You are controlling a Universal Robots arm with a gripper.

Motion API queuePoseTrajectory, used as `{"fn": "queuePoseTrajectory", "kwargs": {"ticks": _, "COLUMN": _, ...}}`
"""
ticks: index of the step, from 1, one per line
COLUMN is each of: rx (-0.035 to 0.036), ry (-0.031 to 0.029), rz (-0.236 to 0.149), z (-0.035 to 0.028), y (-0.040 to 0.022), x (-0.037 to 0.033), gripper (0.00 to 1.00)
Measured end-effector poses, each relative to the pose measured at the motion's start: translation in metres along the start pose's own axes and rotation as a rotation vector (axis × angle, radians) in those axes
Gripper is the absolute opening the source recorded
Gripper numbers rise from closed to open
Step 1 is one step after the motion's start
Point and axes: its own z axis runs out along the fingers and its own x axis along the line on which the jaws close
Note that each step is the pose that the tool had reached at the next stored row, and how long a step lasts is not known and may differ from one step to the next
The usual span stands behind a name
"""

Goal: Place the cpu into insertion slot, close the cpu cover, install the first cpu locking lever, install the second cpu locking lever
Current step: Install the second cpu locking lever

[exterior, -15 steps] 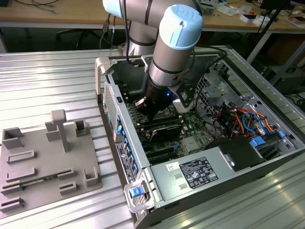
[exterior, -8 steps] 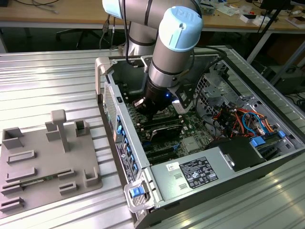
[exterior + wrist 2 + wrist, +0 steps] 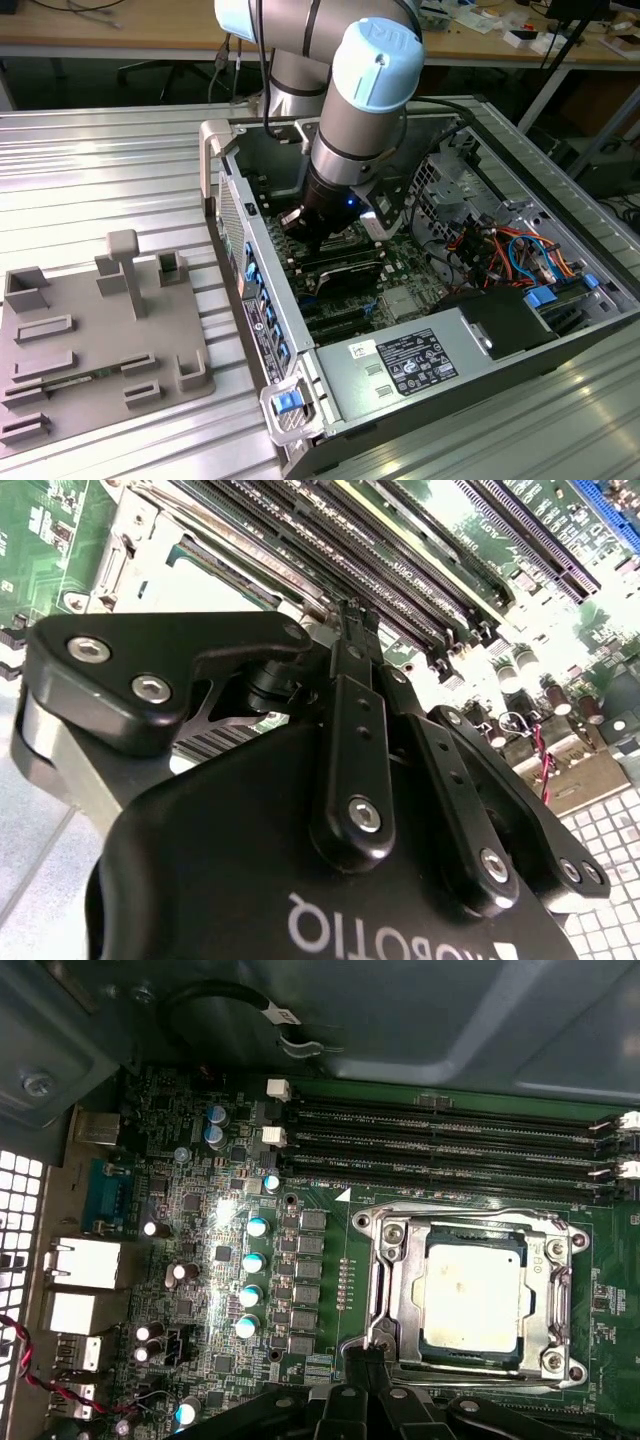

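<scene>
The cpu (image 3: 470,1300) lies in the insertion slot (image 3: 460,1217), its silvery top showing through the window of the cpu cover (image 3: 400,1295). The cover lies flat over the chip. Thin wire levers run along two sides of the slot; whether they are latched I cannot tell. My gripper (image 3: 367,1355) is shut, its fingertips together right at one corner of the slot, beside the end of one lever. In the second wrist view the gripper (image 3: 357,620) points down at the board next to the slot's metal frame (image 3: 125,555). In the exterior view the gripper (image 3: 305,232) is deep inside the open case.
Long black memory slots (image 3: 440,1140) run along one side of the slot. Capacitors (image 3: 255,1260) and rear ports (image 3: 85,1260) sit beyond it. The case walls (image 3: 225,190), a power supply (image 3: 410,365) and coloured cables (image 3: 510,250) hem in the arm. A grey fixture tray (image 3: 100,340) lies outside.
</scene>
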Motion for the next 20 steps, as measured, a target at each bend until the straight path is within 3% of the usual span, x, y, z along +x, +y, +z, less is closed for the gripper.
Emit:
{"fn": "queuePoseTrajectory", "kwargs": {"ticks": 17, "rx": -0.0002, "ry": -0.0001, "rz": 0.0, "z": 0.0018, "y": 0.0038, "x": -0.0003, "gripper": 0.11}}
{"fn": "queuePoseTrajectory", "kwargs": {"ticks": 18, "rx": 0.0018, "ry": 0.0001, "rz": 0.0, "z": 0.0019, "y": 0.0041, "x": -0.0004, "gripper": 0.11}}
{"fn": "queuePoseTrajectory", "kwargs": {"ticks": 20, "rx": 0.0152, "ry": 0.0013, "rz": -0.001, "z": 0.0019, "y": 0.0045, "x": -0.0004, "gripper": 0.11}}
